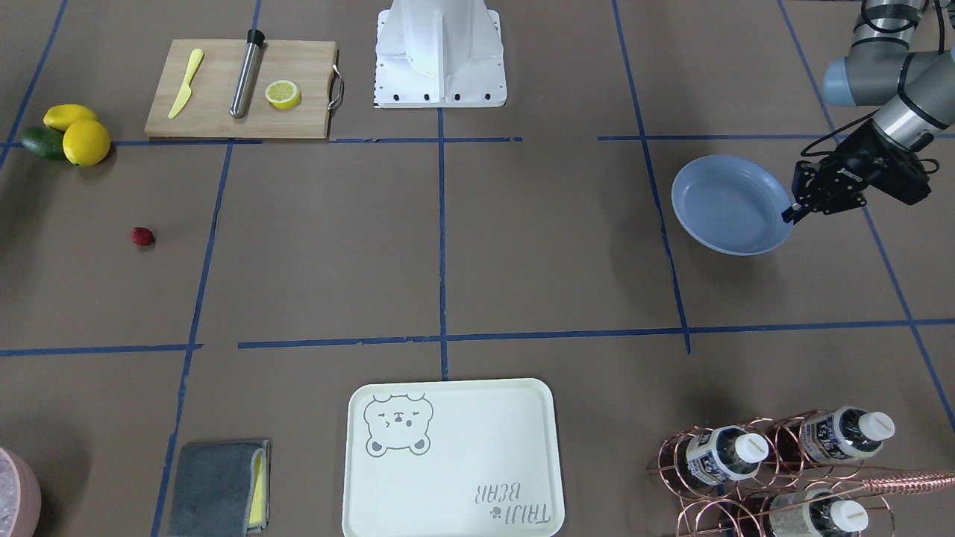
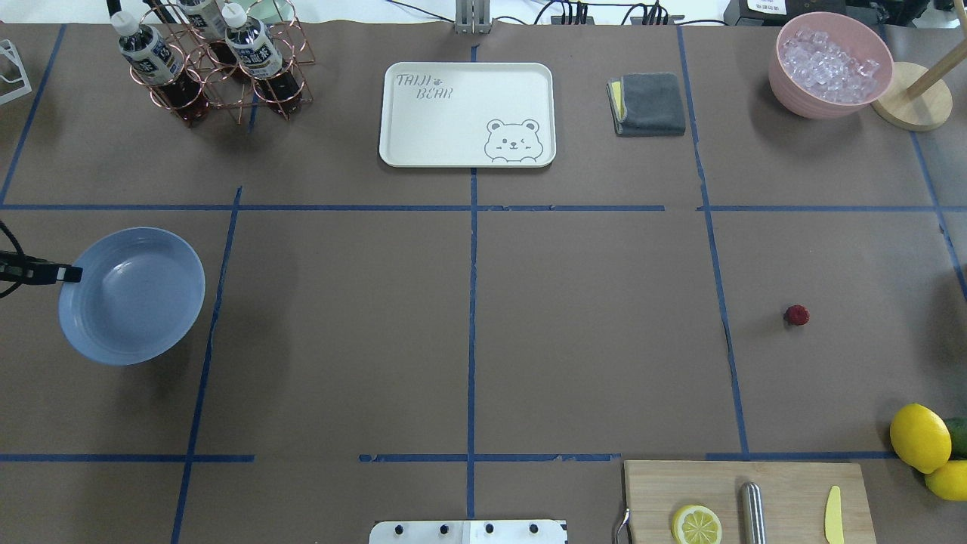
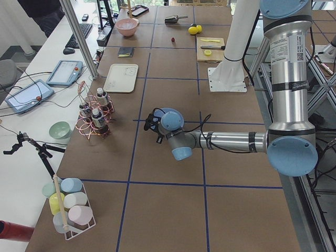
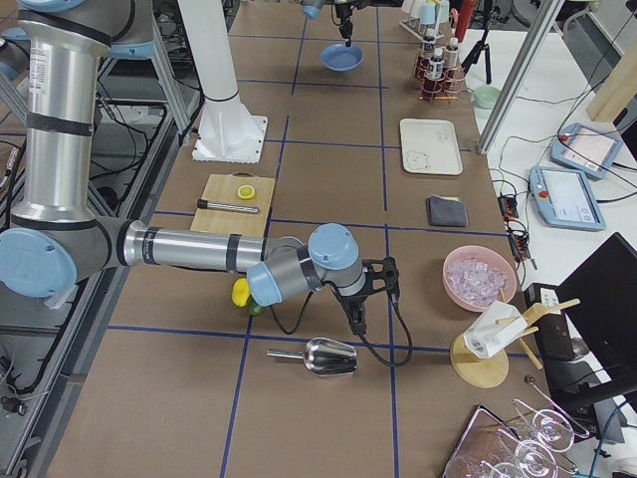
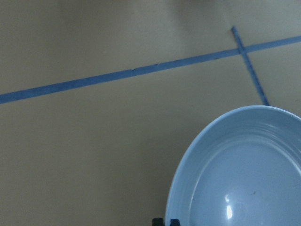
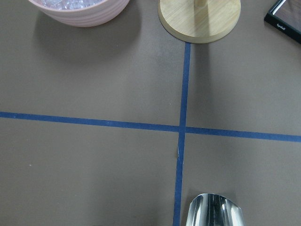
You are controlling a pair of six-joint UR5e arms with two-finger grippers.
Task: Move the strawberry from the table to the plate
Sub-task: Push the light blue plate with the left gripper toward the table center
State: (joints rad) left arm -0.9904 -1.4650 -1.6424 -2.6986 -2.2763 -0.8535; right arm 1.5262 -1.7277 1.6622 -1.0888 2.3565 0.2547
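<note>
Gripping the plate (image 1: 727,205) by its rim, well apart from the strawberry (image 1: 142,236).
The left claw (image 1: 791,215) is pinched nearly closed over the light-blue plate's rim. The strawberry lies on the bench (image 1: 522,261) at the opposite side, near the lemons (image 1: 86,142). The right claw (image 4: 356,317) hangs low over the bench beside a metal scoop (image 4: 328,357); it is wide open.

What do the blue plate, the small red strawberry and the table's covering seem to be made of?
The plate looks like glazed ceramic or hard plastic: smooth, glossy, with bright highlights. The strawberry is dark red and dull; real or imitation, the pictures cannot settle. The table seems covered in matte brown paper, crossed by blue tape.
</note>
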